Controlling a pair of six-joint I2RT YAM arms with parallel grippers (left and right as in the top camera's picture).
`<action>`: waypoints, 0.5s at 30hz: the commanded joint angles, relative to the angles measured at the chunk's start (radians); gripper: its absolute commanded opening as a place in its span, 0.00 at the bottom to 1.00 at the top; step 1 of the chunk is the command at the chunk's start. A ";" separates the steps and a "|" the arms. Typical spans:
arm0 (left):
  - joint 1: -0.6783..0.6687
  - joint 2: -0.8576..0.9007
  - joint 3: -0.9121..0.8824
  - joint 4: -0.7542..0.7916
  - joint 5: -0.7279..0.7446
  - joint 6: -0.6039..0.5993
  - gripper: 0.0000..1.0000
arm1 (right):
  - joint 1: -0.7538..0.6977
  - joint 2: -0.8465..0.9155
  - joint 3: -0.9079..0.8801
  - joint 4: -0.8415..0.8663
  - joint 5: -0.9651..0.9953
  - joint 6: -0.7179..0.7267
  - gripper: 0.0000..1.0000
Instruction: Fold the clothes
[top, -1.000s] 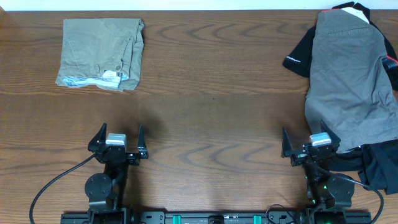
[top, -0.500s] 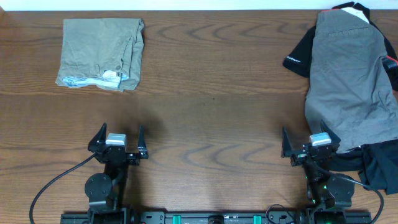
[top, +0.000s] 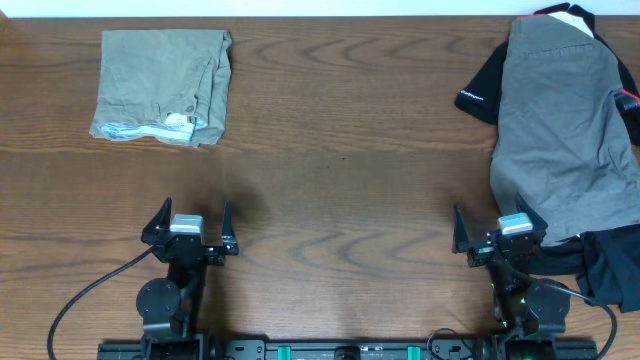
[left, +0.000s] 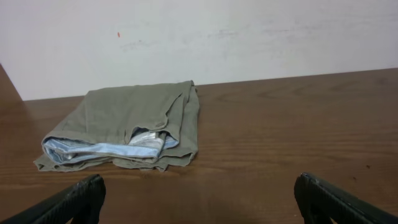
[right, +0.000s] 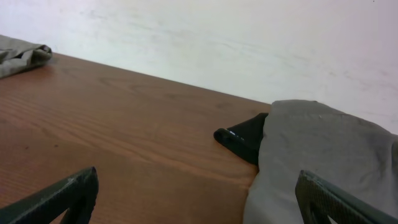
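Seen from overhead, the grey shorts (top: 565, 130) lie unfolded at 2 o'clock on the table (top: 340, 180), rumpled, and run past the right edge of the view. They rest on the black top (top: 485, 85), whose sleeve sticks out from under them toward 9 o'clock with a small white mark on it. More black cloth bunches up at 4 o'clock, beside the right arm's base. A bit of white shows at the pile's 12 o'clock end and a spot of red at its 3 o'clock side. The khaki shorts (top: 160, 85) sit well apart at 10 o'clock, folded into a neat rectangle, with a pale blue and white lining showing along the near edge. The left gripper (top: 194, 208) hangs at 7 o'clock over bare wood, jaws released and spread wide. Its fingers (left: 74, 202) frame the khaki shorts, which lie ahead toward 9 o'clock in the left wrist view, with a white wall (left: 199, 37) behind them. The right gripper (top: 495, 215) is at 5 o'clock, jaws likewise released and wide. Its outer finger is well above the near hem of the grey shorts, and it does not touch the cloth. In the right wrist view the grey cloth fills the 3 o'clock side, with the black sleeve poking out at its left.
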 joint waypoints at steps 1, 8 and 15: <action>-0.004 0.000 -0.010 -0.047 0.011 0.009 0.98 | 0.009 -0.006 -0.002 -0.004 -0.001 0.014 0.99; -0.004 0.000 -0.010 -0.047 0.011 0.009 0.98 | 0.009 -0.005 -0.002 -0.004 0.027 -0.021 0.99; -0.004 0.000 -0.010 -0.047 0.011 0.009 0.98 | 0.009 -0.005 -0.002 -0.003 0.036 -0.027 0.99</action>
